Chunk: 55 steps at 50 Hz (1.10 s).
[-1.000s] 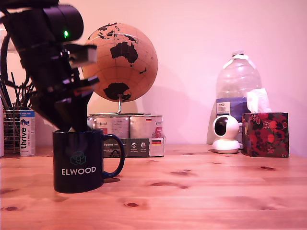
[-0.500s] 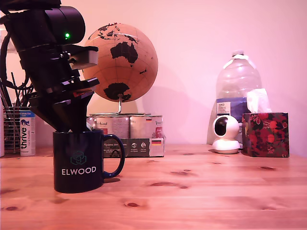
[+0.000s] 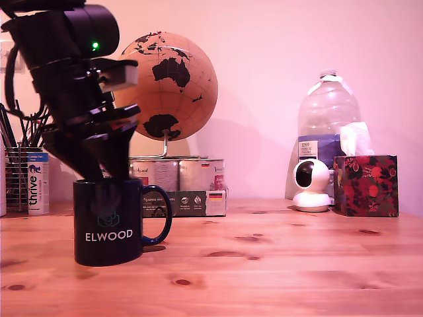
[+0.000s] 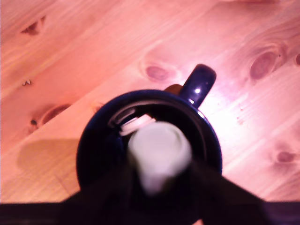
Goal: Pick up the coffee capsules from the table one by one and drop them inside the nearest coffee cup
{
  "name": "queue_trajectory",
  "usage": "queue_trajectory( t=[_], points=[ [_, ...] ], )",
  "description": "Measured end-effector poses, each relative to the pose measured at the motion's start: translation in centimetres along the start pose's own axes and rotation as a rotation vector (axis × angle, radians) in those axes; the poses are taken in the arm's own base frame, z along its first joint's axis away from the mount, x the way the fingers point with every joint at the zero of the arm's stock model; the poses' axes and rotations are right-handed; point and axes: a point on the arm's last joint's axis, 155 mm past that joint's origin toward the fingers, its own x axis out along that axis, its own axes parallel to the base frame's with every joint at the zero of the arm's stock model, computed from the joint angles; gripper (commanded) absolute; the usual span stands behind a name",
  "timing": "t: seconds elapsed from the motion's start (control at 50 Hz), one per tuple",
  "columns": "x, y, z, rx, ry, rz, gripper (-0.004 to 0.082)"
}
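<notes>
The capsule (image 4: 159, 152) was being let go from between my fingers (image 4: 159, 187), right over the open mouth of the cup (image 3: 108, 221), so that it would drop straight down inside. A pale rim of another capsule (image 4: 137, 124) seemed to lie in the cup already, though it was blurred. I held low, fingers just at the cup's rim in the exterior view, to keep the drop short. The cup stood upright on the worktop (image 3: 277, 264), at the exterior view's left, handle pointing toward that view's right.
</notes>
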Motion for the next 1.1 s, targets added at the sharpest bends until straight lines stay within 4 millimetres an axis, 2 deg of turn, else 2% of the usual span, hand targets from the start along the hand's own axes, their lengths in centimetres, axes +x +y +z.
queue_trajectory(
  t=[0.14, 0.22, 0.26, 0.32, 0.4, 0.46, 0.54, 0.88, 1.0, 1.1],
  points=[
    [0.0, 0.1, 0.3, 0.012, -0.011, 0.008, 0.0650],
    [-0.7, -0.1, 0.7, 0.023, -0.032, 0.007, 0.0596],
    [-1.1, -0.2, 0.9, 0.026, -0.044, 0.007, 0.0542],
    [-1.8, -0.4, 1.3, 0.031, -0.064, 0.007, 0.0416],
    [-3.1, -0.5, 1.9, 0.035, -0.102, 0.011, 0.0204],
    [-4.2, -0.5, 2.5, 0.038, -0.135, 0.015, 0.0075],
    [-5.9, -0.6, 3.1, 0.041, -0.182, 0.021, -0.0028],
    [-11.1, -1.4, 5.5, 0.024, -0.378, -0.021, -0.0024],
    [-13.0, -1.7, 4.8, 0.012, -0.467, -0.036, -0.0024],
    [-13.7, -1.6, 3.9, -0.003, -0.522, -0.032, -0.0023]
  ],
)
